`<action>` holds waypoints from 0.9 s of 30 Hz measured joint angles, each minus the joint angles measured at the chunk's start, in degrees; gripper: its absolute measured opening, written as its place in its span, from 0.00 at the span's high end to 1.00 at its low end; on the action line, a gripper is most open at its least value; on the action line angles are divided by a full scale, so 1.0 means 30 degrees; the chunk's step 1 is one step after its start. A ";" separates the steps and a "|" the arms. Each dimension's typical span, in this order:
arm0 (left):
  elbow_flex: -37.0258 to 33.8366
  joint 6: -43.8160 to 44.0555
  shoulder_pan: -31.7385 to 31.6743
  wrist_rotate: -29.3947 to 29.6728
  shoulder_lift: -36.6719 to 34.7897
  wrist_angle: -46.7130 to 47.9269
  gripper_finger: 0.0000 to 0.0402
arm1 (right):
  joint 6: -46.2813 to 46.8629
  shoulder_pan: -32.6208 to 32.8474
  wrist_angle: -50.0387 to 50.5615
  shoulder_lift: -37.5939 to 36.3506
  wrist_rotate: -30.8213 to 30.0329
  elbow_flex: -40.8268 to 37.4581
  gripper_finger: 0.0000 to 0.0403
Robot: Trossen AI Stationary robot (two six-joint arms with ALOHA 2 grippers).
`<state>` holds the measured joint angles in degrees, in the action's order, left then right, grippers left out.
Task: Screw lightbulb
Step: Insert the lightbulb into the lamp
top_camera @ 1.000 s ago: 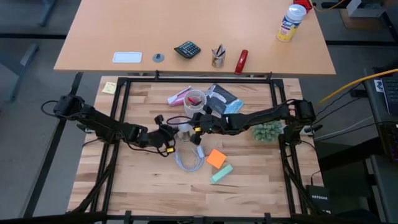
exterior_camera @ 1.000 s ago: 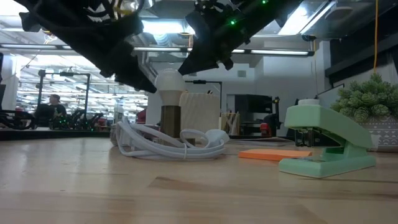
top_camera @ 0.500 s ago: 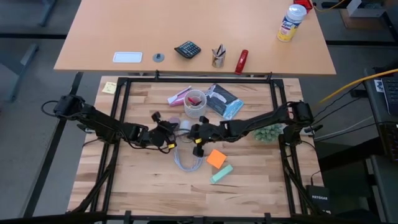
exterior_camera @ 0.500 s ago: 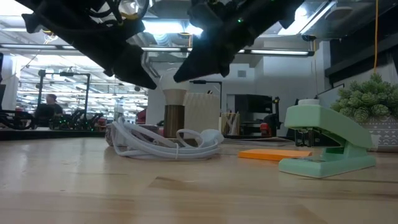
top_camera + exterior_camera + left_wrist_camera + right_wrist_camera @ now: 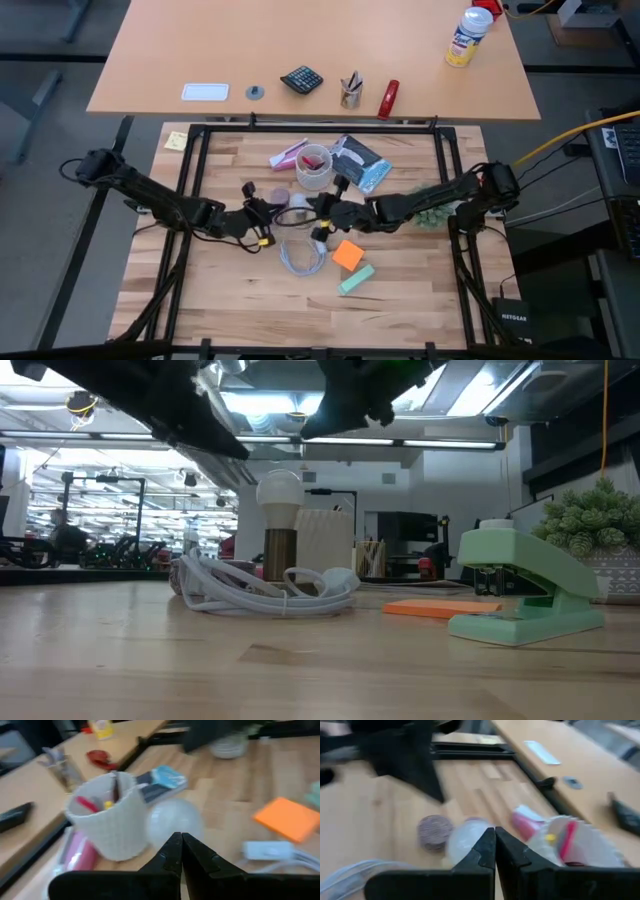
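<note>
The small white lightbulb point(image 5: 280, 490) stands upright in a brown socket point(image 5: 279, 555) on the table, near its middle. It also shows in the high view point(image 5: 297, 203), the left wrist view point(image 5: 175, 822) and the right wrist view point(image 5: 467, 837). My left gripper point(image 5: 181, 845) is shut and empty. It hangs above the table just left of the bulb point(image 5: 278, 213). My right gripper point(image 5: 495, 840) is shut and empty, just right of the bulb point(image 5: 314, 208). In the low view both grippers are raised above the bulb's top.
A white ribbed cup point(image 5: 313, 165) with pens stands just behind the bulb. A looped white cord point(image 5: 303, 255) lies in front of it. Orange sticky notes point(image 5: 348, 254), a green stapler point(image 5: 356, 278) and a small plant point(image 5: 430, 212) lie to the right. A dark round disc point(image 5: 435, 831) lies to the bulb's left.
Both grippers have risen from around the bulb, and in the low view they now stand above its top. The left gripper has hardly moved across the table. The bulb and socket have slid slightly and still stand upright.
</note>
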<state>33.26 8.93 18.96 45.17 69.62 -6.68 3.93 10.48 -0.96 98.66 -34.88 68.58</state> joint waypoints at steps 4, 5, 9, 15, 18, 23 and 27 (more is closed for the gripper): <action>0.0000 0.0007 0.0280 -0.1718 0.0089 0.0021 1.00 | -0.0444 -0.0830 0.0051 -0.0064 -0.0363 0.0000 0.98; 0.0000 0.0003 0.0283 -0.1988 0.0188 -0.0032 1.00 | -0.0347 -0.1152 0.0135 0.0057 -0.0089 0.0010 0.98; -0.0007 0.0010 0.0143 -0.2092 0.0629 -0.0064 1.00 | 0.0705 -0.2363 0.0579 0.0813 0.2530 0.0018 0.98; -0.0007 0.0013 -0.0490 -0.2092 0.1343 0.0002 1.00 | 0.1134 -0.2739 0.0391 0.1525 0.4154 0.0015 0.98; -0.0007 0.0015 -0.0974 -0.2082 0.1631 0.0034 1.00 | 0.1156 -0.2601 0.0418 0.1543 0.4661 0.0017 0.98; -0.0007 0.0022 -0.1644 -0.2179 0.1742 0.0031 1.00 | 0.1170 -0.2184 0.0441 0.1536 0.4642 0.0022 0.98; -0.0015 0.0108 -0.1964 -0.2193 0.1742 0.0073 1.00 | 0.1631 -0.1877 0.0563 0.1521 0.4425 0.0022 0.98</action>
<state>33.21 9.25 13.07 38.59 74.85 -6.46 8.83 4.85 0.73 103.22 -21.61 68.64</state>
